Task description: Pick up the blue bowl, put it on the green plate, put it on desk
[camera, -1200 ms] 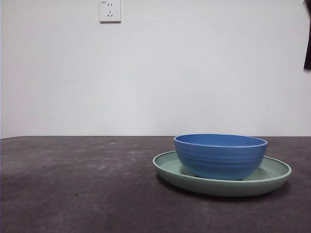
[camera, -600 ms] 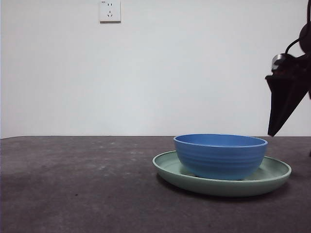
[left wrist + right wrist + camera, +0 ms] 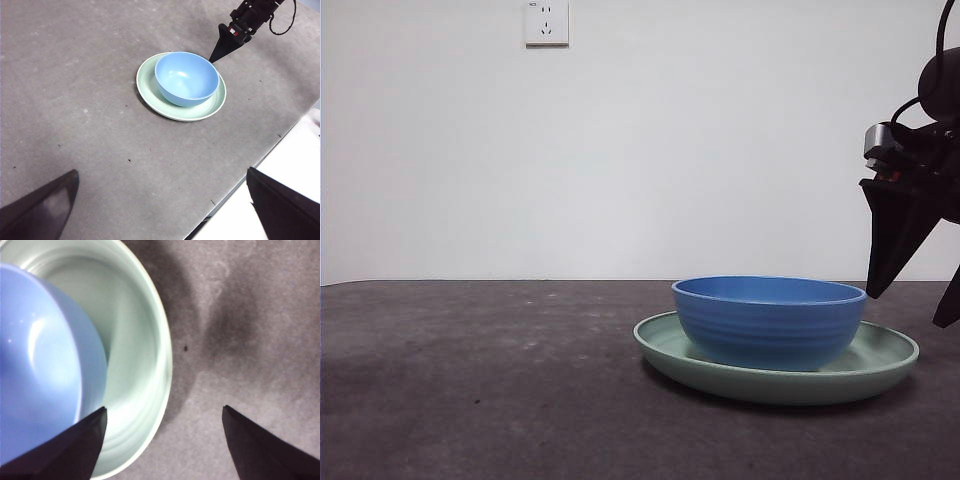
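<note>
Nearest in the front view: bare dark desk (image 3: pixel 470 400), faintly smudged. Next, right of centre, the green plate (image 3: pixel 665 345) flat on the desk, with the blue bowl (image 3: pixel 768 322) seated in it, off-centre toward one side of the rim in the right wrist view. Bowl-on-plate step judged done; the final put-down on the desk looked not yet done, and which piece that means was unclear from the wording. Just past the plate's edge, the right gripper (image 3: pixel 920 290) poised low, fingers spread wide, one over the plate's rim beside the bowl, the other over bare desk, gripping nothing. Left gripper (image 3: pixel 162 205) parked high and well apart from the dishes, fingers wide open, empty. Farthest back, a white wall with a socket (image 3: pixel 547 22); small marks on it too tiny to read. No brands or labels visible elsewhere.
</note>
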Robot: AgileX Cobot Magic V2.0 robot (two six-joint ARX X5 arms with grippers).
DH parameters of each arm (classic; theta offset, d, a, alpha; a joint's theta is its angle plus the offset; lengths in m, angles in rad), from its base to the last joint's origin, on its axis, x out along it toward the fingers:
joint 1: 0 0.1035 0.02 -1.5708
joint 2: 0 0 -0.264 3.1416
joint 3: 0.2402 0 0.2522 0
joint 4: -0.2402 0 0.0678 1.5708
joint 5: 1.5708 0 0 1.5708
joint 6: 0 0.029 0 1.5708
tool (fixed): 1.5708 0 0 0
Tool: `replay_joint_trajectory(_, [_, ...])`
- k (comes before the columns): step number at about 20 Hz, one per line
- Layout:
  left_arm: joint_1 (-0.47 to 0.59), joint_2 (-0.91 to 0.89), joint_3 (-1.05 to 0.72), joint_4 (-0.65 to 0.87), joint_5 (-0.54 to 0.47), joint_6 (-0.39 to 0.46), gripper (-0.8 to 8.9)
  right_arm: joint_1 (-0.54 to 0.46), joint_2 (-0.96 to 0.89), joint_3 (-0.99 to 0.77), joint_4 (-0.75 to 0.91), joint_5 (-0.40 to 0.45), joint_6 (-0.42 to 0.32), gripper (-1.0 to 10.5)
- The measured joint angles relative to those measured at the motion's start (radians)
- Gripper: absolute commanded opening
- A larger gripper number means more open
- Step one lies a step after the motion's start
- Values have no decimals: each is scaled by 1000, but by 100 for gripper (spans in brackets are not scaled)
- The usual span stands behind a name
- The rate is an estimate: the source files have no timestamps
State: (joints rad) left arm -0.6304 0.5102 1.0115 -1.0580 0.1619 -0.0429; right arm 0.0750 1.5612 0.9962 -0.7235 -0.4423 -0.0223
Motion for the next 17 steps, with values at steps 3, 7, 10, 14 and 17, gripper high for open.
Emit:
replay_joint_trajectory(3, [0, 0, 0, 0, 0, 0, 679, 1, 23, 0, 31, 1, 2, 356])
replay_joint_trajectory(7, [0, 0, 0, 0, 0, 0, 679, 4, 76, 0, 60, 0, 9, 296])
replay_joint_trajectory(10, [0, 0, 0, 0, 0, 0, 679, 5, 105, 0, 70, 0, 13, 253])
replay_joint_trajectory(14, [0, 0, 0, 0, 0, 0, 679, 9, 139, 0, 87, -45, 19, 204])
replay_joint_trajectory(17, [0, 0, 0, 0, 0, 0, 679, 17, 155, 0, 109, -77, 21, 64])
